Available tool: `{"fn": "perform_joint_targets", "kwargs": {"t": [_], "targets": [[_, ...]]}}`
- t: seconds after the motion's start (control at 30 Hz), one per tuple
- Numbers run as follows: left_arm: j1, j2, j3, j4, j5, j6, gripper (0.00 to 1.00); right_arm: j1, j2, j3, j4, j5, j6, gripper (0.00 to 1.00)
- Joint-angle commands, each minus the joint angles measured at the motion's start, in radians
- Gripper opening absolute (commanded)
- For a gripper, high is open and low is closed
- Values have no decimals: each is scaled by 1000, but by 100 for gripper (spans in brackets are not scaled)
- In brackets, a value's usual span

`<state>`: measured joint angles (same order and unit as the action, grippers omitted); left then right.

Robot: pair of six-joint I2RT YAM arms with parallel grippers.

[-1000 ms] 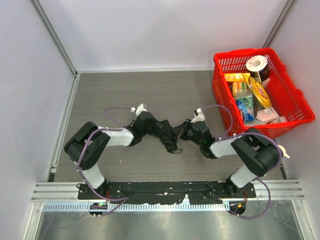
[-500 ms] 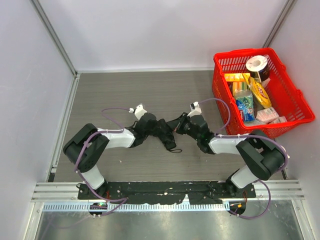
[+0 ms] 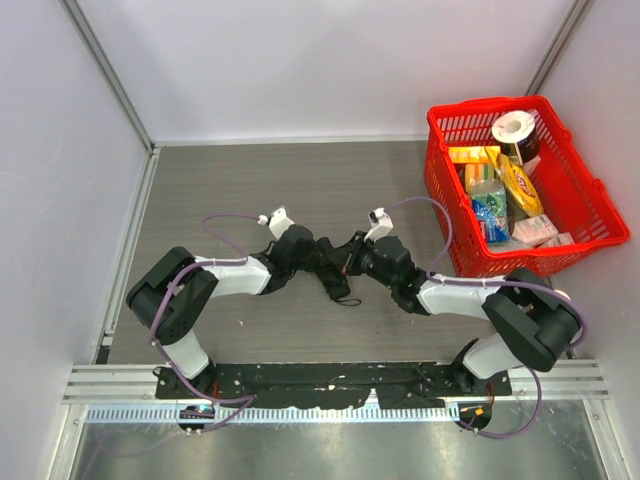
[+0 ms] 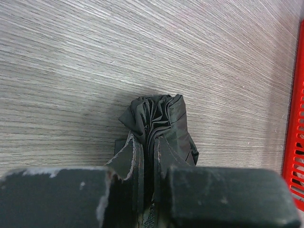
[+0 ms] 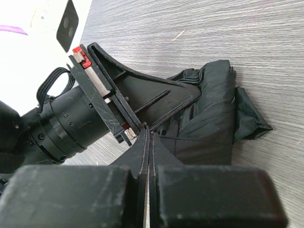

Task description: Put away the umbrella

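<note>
Now umbrella [image 4: 159,111] pinched in left gripper [image 4: 147,156] — right gripper [image 5: 146,135] clenched just beside it.

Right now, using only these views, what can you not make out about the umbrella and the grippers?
Top view: handle and shaft of the umbrella, hidden under the left gripper and right gripper.
Left wrist view: the umbrella's near end, behind the left gripper's fingers.
Right wrist view: whether the shut right gripper pinches fabric; its fingers hide the contact.
Top view: red basket labels, too small.

umbrella [image 4: 159,114] mostly hidden overhead, handle indiscernible, basket [image 4: 298,118] cropped in left wrist view
</note>
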<state>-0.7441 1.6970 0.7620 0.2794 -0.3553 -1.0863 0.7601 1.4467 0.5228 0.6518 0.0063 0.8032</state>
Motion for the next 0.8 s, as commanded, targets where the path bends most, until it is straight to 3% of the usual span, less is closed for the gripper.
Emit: {"fn": "perform_joint_targets", "kwargs": {"t": [0.0, 0.23, 0.43, 0.57, 0.77], "targets": [[-3, 47, -26, -157, 1, 59, 0, 22, 67, 49, 216, -86, -68, 1], [-3, 50, -69, -74, 75, 5, 0, 22, 306, 115, 290, -294, -174, 1], [-1, 23, -76, -69, 87, -4, 0, 22, 395, 125, 296, -312, -168, 1], [-1, 6, -76, -74, 104, -9, 0, 28, 429, 160, 94, -178, -281, 1], [-1, 0, -78, -80, 107, -14, 0, 99, 507, 304, -357, 155, -397, 2]]}}
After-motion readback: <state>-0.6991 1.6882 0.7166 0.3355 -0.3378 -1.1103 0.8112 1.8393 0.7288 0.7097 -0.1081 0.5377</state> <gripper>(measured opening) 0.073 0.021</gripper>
